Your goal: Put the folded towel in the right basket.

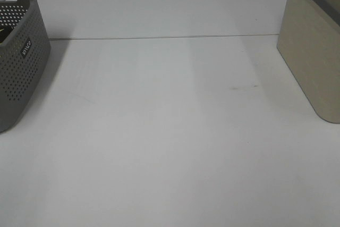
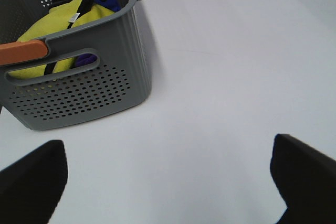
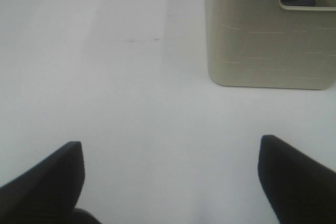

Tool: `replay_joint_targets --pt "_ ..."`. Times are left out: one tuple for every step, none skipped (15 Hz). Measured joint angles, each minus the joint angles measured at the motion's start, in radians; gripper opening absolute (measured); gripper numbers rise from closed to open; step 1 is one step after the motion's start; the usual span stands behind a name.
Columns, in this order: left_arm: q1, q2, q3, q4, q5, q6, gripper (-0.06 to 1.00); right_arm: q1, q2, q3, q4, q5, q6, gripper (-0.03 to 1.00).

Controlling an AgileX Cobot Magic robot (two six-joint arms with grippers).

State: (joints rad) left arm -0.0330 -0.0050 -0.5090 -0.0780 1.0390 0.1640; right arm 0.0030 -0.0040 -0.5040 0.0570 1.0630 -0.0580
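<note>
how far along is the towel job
Nothing looks done. No folded towel shows on the table. The left gripper and right gripper are both open, holding nothing. Cloth sits in the grey basket; moving a towel to the beige basket remains.

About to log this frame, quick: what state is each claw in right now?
Left claw: open, holding nothing, over bare table near the grey basket.
Right claw: open, holding nothing, facing the beige basket.

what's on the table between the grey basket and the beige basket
Nothing but bare white table. The exterior high view shows the stretch from the grey basket on the left to the beige basket on the right empty apart from a faint smudge.
</note>
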Motion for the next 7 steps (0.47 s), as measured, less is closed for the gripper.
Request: replay_joint_targets --pt "0.000 0.000 0.000 0.000 0.000 0.000 0.99 0.000 0.000 0.000 0.000 0.000 0.000 0.83" --pt "0.000 0.000 0.000 0.000 0.000 0.000 0.99 0.000 0.000 0.000 0.000 0.000 0.000 0.83" --pt "0.000 0.000 0.000 0.000 0.000 0.000 0.99 0.000 0.000 0.000 0.000 0.000 0.000 0.83" --pt "0.000 0.000 0.000 0.000 0.000 0.000 0.99 0.000 0.000 0.000 0.000 0.000 0.000 0.83" --pt "0.000 0.000 0.000 0.000 0.000 0.000 0.99 0.000 0.000 0.000 0.000 0.000 0.000 0.83" --pt "0.000 0.000 0.000 0.000 0.000 0.000 0.99 0.000 0.000 0.000 0.000 0.000 0.000 0.83" --pt "0.000 0.000 0.000 0.000 0.000 0.000 0.99 0.000 0.000 0.000 0.000 0.000 0.000 0.83"
